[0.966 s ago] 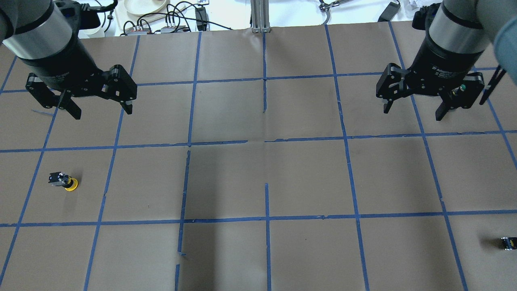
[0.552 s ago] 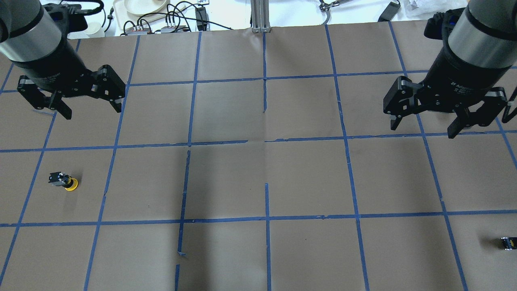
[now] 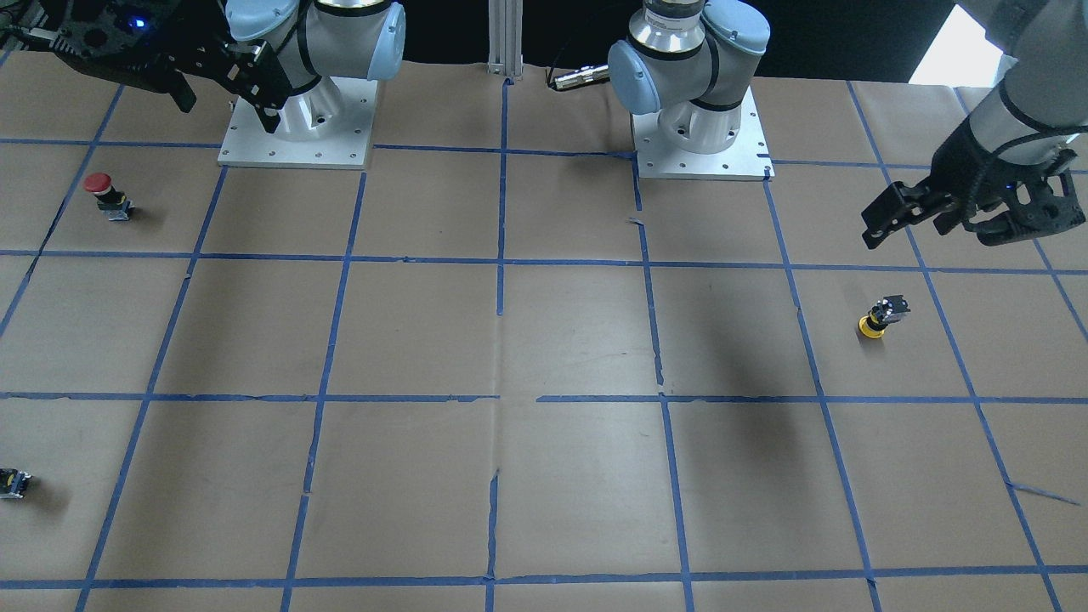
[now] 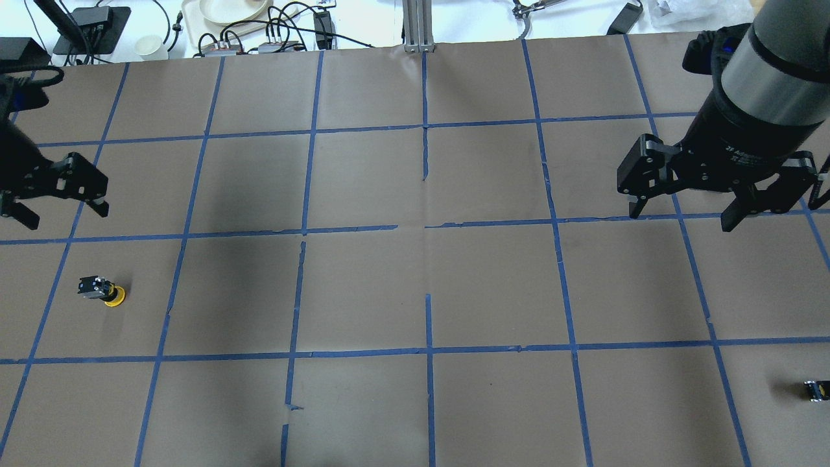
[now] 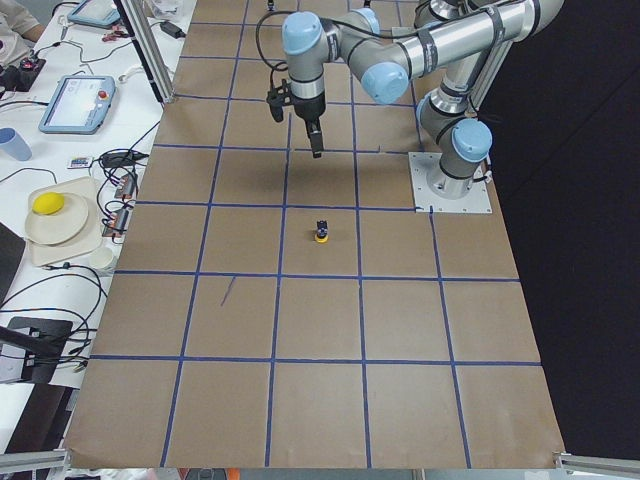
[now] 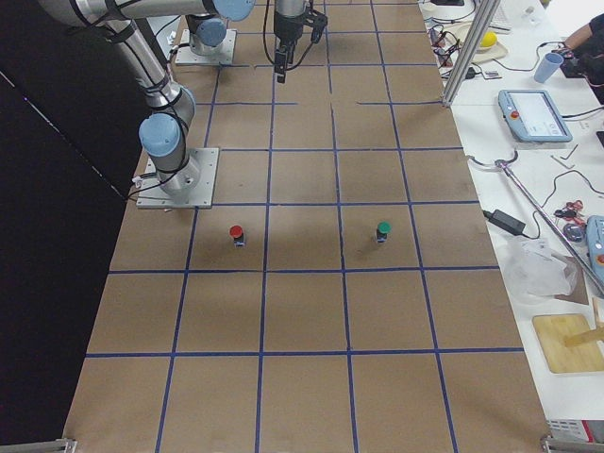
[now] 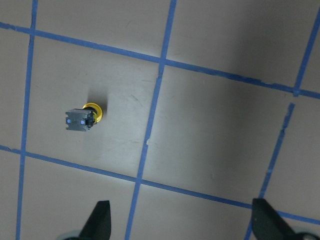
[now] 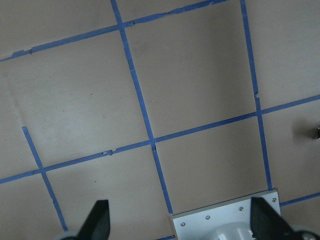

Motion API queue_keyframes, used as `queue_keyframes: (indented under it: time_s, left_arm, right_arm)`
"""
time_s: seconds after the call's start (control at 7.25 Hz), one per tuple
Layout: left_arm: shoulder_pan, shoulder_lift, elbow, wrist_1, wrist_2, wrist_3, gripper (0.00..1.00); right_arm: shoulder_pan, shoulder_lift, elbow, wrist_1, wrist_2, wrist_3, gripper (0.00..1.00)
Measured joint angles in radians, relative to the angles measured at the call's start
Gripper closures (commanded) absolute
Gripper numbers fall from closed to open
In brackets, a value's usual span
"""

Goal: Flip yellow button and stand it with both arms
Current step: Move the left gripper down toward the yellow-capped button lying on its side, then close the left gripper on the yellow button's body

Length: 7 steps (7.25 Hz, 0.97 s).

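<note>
The yellow button [image 4: 104, 290] rests on the brown-papered tabletop [image 4: 493, 285] inside a blue-taped square on the robot's left side, cap down against the paper and black-and-grey body uppermost, with nothing touching it. The left claw [image 4: 61, 215] hangs in the air near it with its fingers spread wide and holding nothing, and in the left wrist view the button lies ahead of the fingertips and off to one side of the gap. The right claw [image 4: 681, 217], also wide and holding nothing, hangs well apart over the other side, where a red-capped button [image 3: 102, 194] and a green-capped button lie.
</note>
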Motion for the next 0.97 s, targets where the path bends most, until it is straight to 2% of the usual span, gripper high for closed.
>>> queue_keyframes:
  time_s: [0.28, 0.55, 0.97]
  left_arm:
    - [0.161, -0.032, -0.088, 0.105, -0.09, 0.232, 0.0]
    - [0.249, -0.113, -0.158, 0.236, -0.125, 0.33, 0.0]
    - [0.244, -0.153, -0.271, 0.402, -0.111, 0.183, 0.01]
  right_arm:
    - [-0.006, -0.002, 0.002, 0.007, -0.004, -0.001, 0.0]
    - [-0.007, -0.004, 0.002, 0.003, -0.001, -0.001, 0.0]
    - [-0.006, -0.015, 0.006, 0.003, -0.004, 0.0, 0.0]
